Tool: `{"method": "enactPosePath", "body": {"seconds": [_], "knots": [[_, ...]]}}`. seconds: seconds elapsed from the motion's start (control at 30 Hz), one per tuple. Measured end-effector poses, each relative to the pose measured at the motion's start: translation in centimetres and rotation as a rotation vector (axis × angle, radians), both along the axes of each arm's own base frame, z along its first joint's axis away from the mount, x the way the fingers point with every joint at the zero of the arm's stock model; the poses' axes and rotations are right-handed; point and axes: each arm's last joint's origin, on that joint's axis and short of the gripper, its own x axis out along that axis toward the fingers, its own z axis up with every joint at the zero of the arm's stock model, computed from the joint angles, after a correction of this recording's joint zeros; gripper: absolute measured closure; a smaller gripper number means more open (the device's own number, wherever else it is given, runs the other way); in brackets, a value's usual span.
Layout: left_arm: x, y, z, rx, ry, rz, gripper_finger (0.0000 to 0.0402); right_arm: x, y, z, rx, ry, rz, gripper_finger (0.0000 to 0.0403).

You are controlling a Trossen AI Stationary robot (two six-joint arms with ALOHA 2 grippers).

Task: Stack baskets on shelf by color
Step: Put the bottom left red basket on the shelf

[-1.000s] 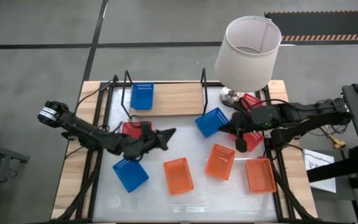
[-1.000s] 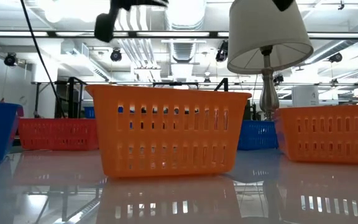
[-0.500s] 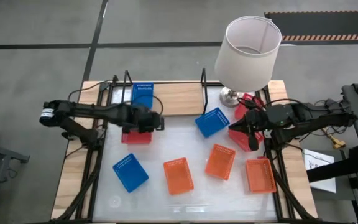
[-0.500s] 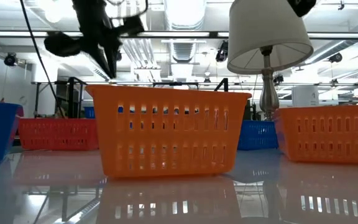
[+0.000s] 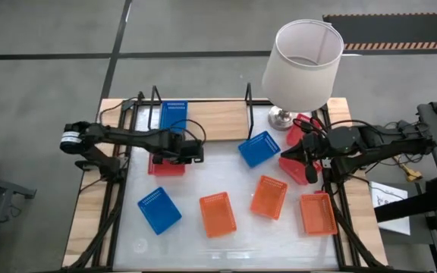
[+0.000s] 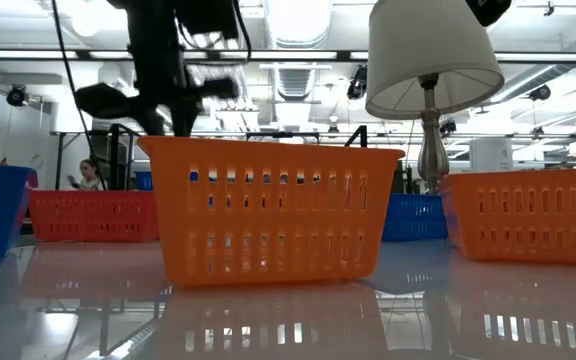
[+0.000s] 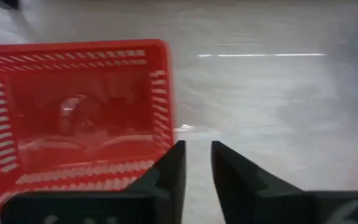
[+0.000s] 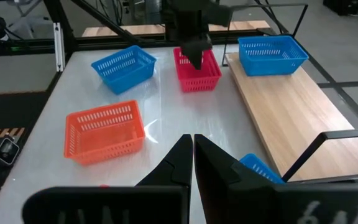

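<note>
Looking straight down, the left gripper (image 5: 196, 152) hangs over the right edge of a red basket (image 5: 165, 162) that lies just in front of the shelf (image 5: 211, 119), where one blue basket (image 5: 174, 116) sits at the left end. Only the left wrist view shows its fingers: a narrow gap between the two tips, nothing in it, poised just outside the red basket's wall (image 7: 73, 118) over bare tabletop. The low view instead gives height, the gripper low, its fingers down behind the rim of the orange basket (image 6: 268, 210) nearest that camera.

The right gripper (image 5: 309, 163) waits at the table's right side beside the lamp (image 5: 302, 64), over another red basket (image 5: 294, 168); its wrist view shows the fingers (image 8: 179, 158) pressed together, empty. A second blue basket (image 5: 259, 148) lies near the shelf's right end, a third (image 5: 158, 210) near the front left. Three orange baskets line the front, leaving open tabletop in the middle. The shelf's centre and right are bare wood.
</note>
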Motion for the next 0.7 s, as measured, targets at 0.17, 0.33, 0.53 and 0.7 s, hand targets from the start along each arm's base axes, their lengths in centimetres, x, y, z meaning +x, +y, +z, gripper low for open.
{"method": "enactPosePath", "body": {"seconds": [0.17, 0.33, 0.53, 0.7], "knots": [[1.2, 0.4, -2.4, 0.006, 0.081, 0.014, 0.0283, 0.0, 0.0, 0.0, 0.000, 0.000, 0.000, 0.0394], [1.9, 0.4, -4.2, -0.001, 0.144, 0.013, 0.0261, 0.0, 0.1, 0.0, 0.008, 0.005, 0.018, 0.0394], [2.2, 0.3, -4.8, -0.024, 0.161, -0.003, 0.0291, 0.0, 0.1, 0.0, 0.008, 0.005, 0.018, 0.0394], [2.2, 0.3, -4.8, -0.043, 0.161, -0.012, 0.0369, 0.0, 0.1, -0.1, 0.008, 0.008, 0.018, 0.0394]]}}
